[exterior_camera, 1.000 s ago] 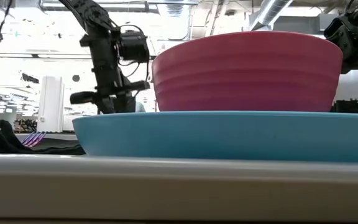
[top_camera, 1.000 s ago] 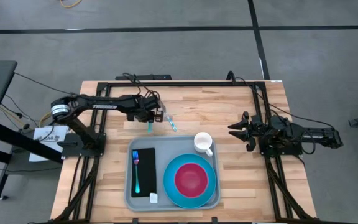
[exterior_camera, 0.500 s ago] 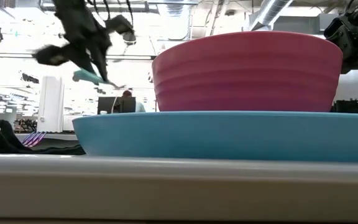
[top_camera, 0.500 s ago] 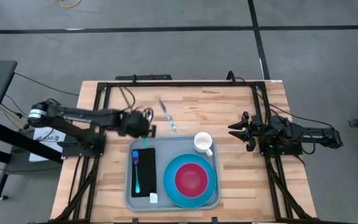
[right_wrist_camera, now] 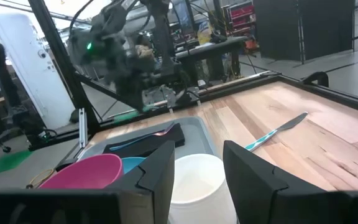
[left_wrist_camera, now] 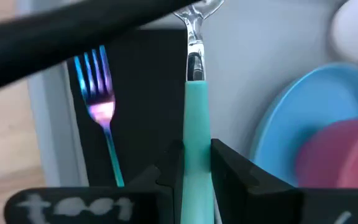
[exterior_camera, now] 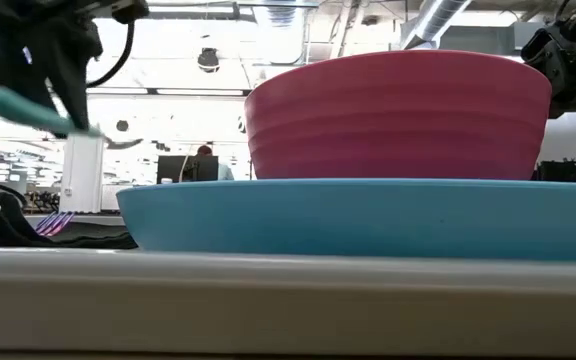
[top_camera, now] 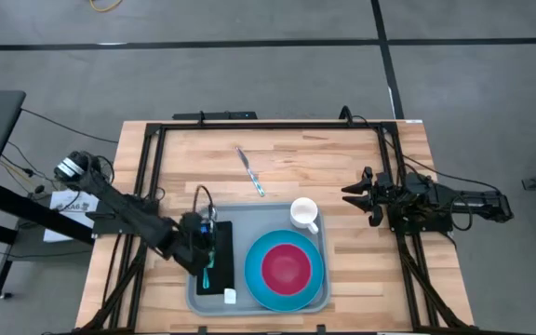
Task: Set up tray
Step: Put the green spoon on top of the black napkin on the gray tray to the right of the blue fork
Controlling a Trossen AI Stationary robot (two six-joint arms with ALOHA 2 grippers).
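While the left gripper (left_wrist_camera: pixel 196 168) hangs over the black napkin (top_camera: pixel 220 244) in the tray (top_camera: pixel 195 300), its fingers are pinched on the teal handle of a silver-ended utensil (left_wrist_camera: pixel 195 93), apparently so it can be laid beside the fork (left_wrist_camera: pixel 99 99). The tray sits at the table's near edge, carrying the blue plate (top_camera: pixel 259 279) and pink bowl (top_camera: pixel 287 267). The right gripper (top_camera: pixel 354 194) waits by the white cup (top_camera: pixel 303 213), fingers spread and empty, seemingly clear of the work.

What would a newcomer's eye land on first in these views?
The pink bowl sitting on the round blue plate, at the right end of the grey-blue tray. Next, the left gripper over the tray's black napkin, shut on a teal-handled utensil beside the iridescent fork. A white cup stands at the tray's far right corner.
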